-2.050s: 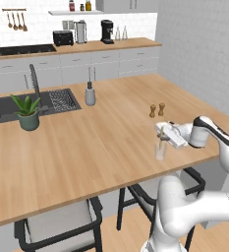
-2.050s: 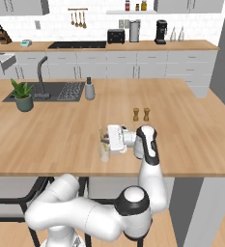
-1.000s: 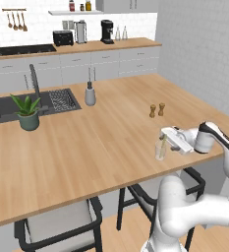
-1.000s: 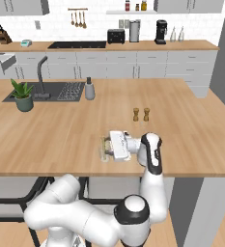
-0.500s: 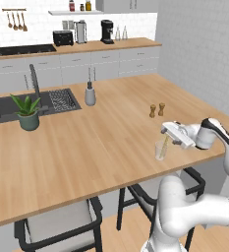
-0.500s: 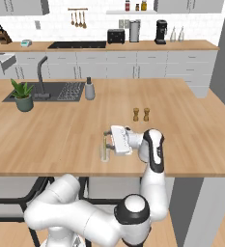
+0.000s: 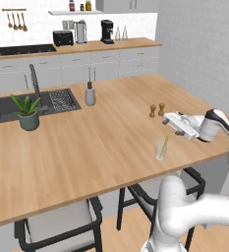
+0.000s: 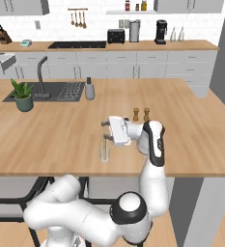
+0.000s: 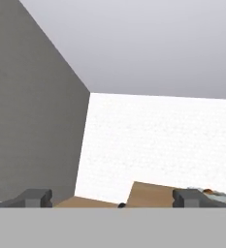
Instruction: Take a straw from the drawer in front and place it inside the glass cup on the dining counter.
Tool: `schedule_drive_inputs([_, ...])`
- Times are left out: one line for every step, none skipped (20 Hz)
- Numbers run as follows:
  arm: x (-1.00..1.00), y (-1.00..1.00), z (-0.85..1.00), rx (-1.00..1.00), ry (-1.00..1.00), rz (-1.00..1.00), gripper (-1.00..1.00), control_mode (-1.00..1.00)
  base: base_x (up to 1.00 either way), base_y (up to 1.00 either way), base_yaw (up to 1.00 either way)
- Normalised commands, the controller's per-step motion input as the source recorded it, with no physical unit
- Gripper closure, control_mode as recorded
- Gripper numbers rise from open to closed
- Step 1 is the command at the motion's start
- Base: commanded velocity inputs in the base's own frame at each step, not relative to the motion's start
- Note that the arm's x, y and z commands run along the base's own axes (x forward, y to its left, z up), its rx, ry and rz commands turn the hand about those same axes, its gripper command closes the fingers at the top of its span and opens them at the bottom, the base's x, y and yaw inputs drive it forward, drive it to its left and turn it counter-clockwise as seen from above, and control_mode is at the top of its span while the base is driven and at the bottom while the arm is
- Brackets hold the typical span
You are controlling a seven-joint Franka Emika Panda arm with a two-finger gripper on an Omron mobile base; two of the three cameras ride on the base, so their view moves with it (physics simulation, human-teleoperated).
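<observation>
From the left base view, the straw (image 7: 163, 145) is a thin pale-yellow stick leaning inside the clear glass cup (image 7: 160, 150), which stands near the front edge of the light-wood tabletop (image 7: 86, 142). The gripper (image 7: 171, 120) sits just above and beside it, jaws released (nothing held).

From the right base view, the straw (image 8: 105, 145) rises above the cup (image 8: 105, 153), below the gripper (image 8: 105, 130).

In the hand view, the fingertips (image 9: 34, 197) stand wide apart.

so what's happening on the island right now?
The white arm's claw hangs open above the light-wood dining counter, holding nothing. Just below it, near the counter's front edge, the thin pale-yellow straw leans inside the small clear glass cup. Two small brown shakers stand just behind.
</observation>
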Motion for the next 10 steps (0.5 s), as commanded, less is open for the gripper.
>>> schedule_drive_inputs([-0.42,0.28,0.44,-0.03,0.0,0.0,-1.0,-1.0,0.0,0.0,0.0])
schedule_drive_inputs([-0.38,0.34,0.32,-0.05,0.0,0.0,-1.0,-1.0,0.0,0.0,0.0])
schedule_drive_inputs([-0.39,0.36,0.26,-0.06,0.0,0.0,-1.0,-1.0,0.0,0.0,0.0])
schedule_drive_inputs([-0.39,0.39,0.26,-0.06,0.0,0.0,-1.0,-1.0,0.0,0.0,0.0])
schedule_drive_inputs([-0.38,0.4,0.31,-0.07,0.0,0.0,-1.0,-1.0,0.0,0.0,0.0])
schedule_drive_inputs([-0.4,0.39,0.34,-0.07,0.0,0.0,-1.0,-1.0,0.0,0.0,0.0])
schedule_drive_inputs([-0.41,0.39,0.36,-0.07,0.0,0.0,-1.0,-1.0,0.0,0.0,0.0])
schedule_drive_inputs([-0.39,0.41,0.37,-0.08,0.0,0.0,-1.0,-1.0,0.0,0.0,0.0])
schedule_drive_inputs([-0.35,0.41,0.42,-0.08,0.0,0.0,-1.0,-1.0,0.0,0.0,0.0])
schedule_drive_inputs([-0.35,0.41,0.46,-0.08,0.0,0.0,-1.0,-1.0,0.0,0.0,0.0])
